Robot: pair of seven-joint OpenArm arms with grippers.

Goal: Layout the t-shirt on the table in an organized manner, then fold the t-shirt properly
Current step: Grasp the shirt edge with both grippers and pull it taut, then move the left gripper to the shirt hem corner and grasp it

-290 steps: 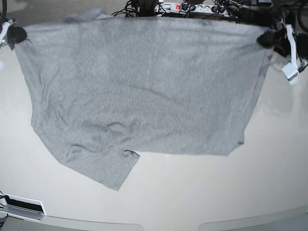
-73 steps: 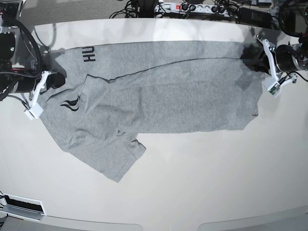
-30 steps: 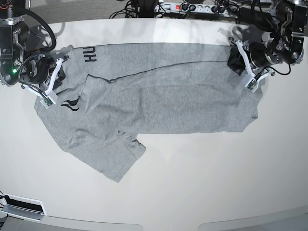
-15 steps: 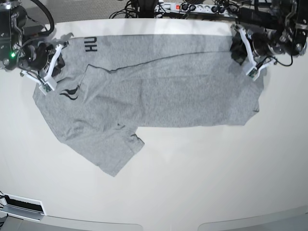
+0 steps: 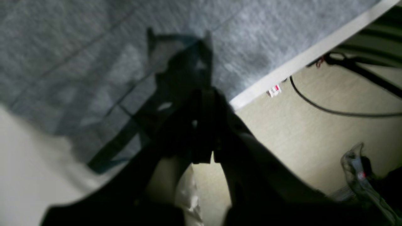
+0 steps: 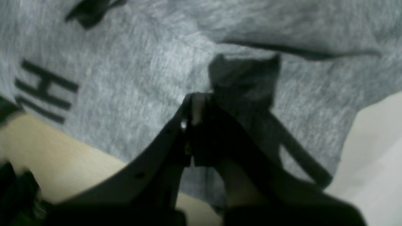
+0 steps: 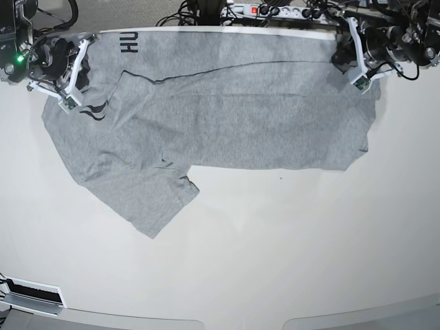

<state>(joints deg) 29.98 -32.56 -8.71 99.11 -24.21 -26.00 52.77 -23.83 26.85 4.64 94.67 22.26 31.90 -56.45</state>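
The grey t-shirt (image 7: 227,117) lies on the big white counter (image 7: 275,261), up near the far edge. Its top edge now sits right at that far rim. A moment ago there was a strip of bare white counter behind it, so both arms have pulled the shirt back, away from the front.

The right arm's fingers (image 7: 74,63) are pinched tight on the shirt's corner beside the black letters (image 7: 128,43). In the right wrist view the fingers (image 6: 196,125) are closed with a bit of grey cloth bunched at the tips. The left arm's fingers (image 7: 344,58) are closed too, on the other corner. The left wrist view is dark and blurry, but its fingers (image 5: 204,125) look clamped at the shirt's edge, where the counter ends and the floor (image 5: 314,131) begins.

The shirt looks flatter across the middle now. One sleeve (image 7: 155,203) sticks out toward the front, and a flap is folded over along the top. So I think the laying-out part is finished, and the folding has begun.
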